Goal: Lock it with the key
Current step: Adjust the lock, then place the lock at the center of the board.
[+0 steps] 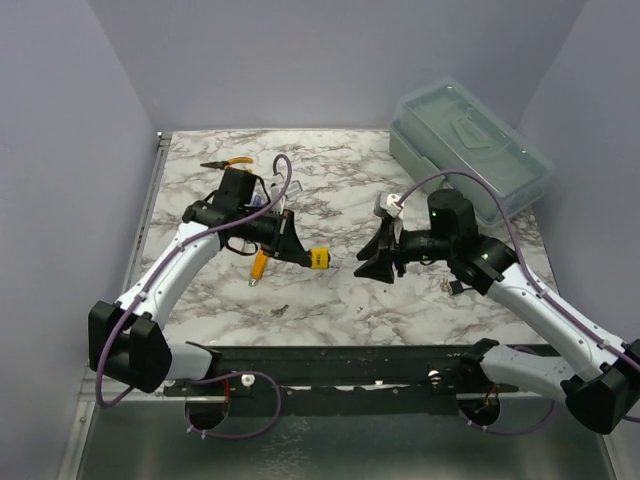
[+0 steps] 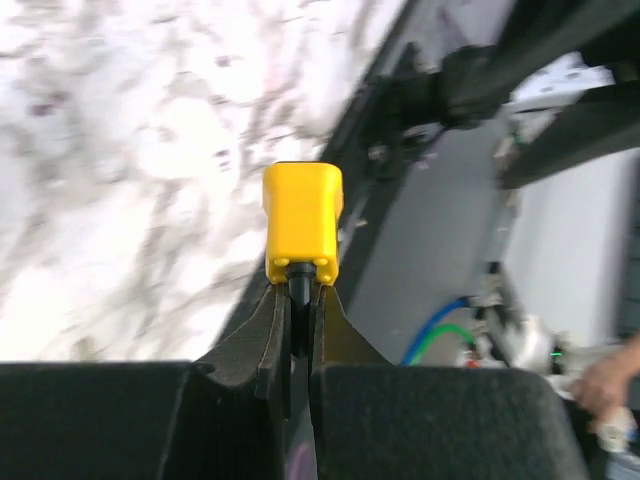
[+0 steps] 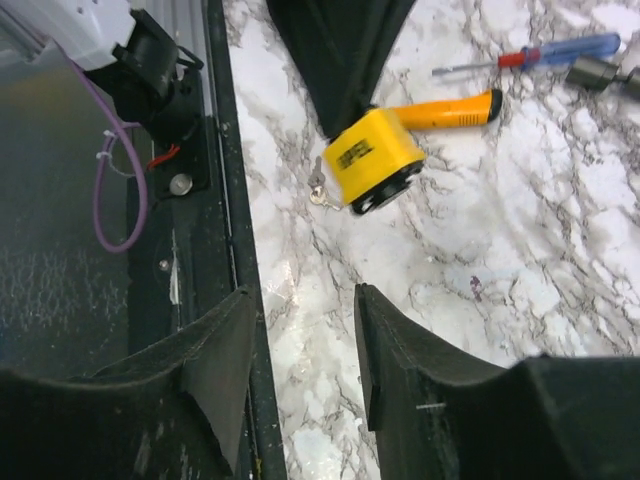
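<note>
A yellow padlock (image 1: 318,258) hangs in the air from my left gripper (image 1: 297,251), which is shut on its black shackle; in the left wrist view the lock body (image 2: 302,221) sits just past the closed fingertips. The right wrist view shows the lock (image 3: 373,158) with its round keyhole end facing my right gripper, and small silver keys (image 3: 318,189) beside it, low near the table. My right gripper (image 1: 378,262) is open and empty, a short way right of the lock, pointing at it.
A yellow-handled tool (image 1: 258,266) lies under the left arm. Orange-handled pliers (image 1: 226,165) lie at the back left. A red-and-blue screwdriver (image 3: 545,53) shows in the right wrist view. A clear lidded plastic box (image 1: 468,146) stands at the back right.
</note>
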You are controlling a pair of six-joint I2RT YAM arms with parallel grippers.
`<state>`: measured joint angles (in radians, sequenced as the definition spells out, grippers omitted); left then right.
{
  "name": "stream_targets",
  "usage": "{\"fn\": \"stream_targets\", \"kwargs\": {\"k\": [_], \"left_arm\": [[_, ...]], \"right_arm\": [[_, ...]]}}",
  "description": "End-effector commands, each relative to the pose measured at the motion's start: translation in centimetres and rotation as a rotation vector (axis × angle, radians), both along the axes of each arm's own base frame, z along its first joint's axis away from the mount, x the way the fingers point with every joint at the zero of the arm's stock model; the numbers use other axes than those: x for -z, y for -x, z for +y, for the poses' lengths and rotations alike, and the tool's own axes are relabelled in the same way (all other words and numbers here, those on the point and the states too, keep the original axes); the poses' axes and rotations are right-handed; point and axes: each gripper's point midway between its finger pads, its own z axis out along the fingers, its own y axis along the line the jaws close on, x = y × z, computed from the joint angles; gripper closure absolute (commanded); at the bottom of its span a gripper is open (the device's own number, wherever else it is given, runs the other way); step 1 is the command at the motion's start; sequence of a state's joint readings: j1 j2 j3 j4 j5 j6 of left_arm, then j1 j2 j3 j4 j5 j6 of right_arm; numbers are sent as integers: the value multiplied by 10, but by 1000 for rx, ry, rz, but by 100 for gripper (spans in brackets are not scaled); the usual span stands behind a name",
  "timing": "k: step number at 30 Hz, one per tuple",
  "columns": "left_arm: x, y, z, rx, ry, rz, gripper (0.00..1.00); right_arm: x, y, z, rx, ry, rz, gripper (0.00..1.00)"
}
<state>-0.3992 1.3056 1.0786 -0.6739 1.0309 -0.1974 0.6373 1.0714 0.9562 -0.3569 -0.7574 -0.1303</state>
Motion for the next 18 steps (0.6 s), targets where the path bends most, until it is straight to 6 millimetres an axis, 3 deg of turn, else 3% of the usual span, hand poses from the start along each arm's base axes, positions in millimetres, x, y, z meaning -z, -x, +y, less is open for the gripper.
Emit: {"fn": "stream_targets", "kwargs": {"k": [1, 5, 10, 13, 18], "left_arm": [[21, -12, 51, 83, -237, -217, 100], [35, -5, 88, 210, -398, -281, 100], [55, 28, 132, 448, -552, -310, 100], [67, 50, 149, 536, -591, -269, 100], [91, 71, 166, 635, -622, -222, 100]], "right_arm": [[-9, 7, -4, -33, -38, -67, 48], [-8, 7, -5, -26, -31, -66, 39], [-2, 8, -5, -35, -24, -51, 29], [1, 8, -5, -37, -19, -43, 26], [6, 11, -4, -49, -18, -22, 25]]}}
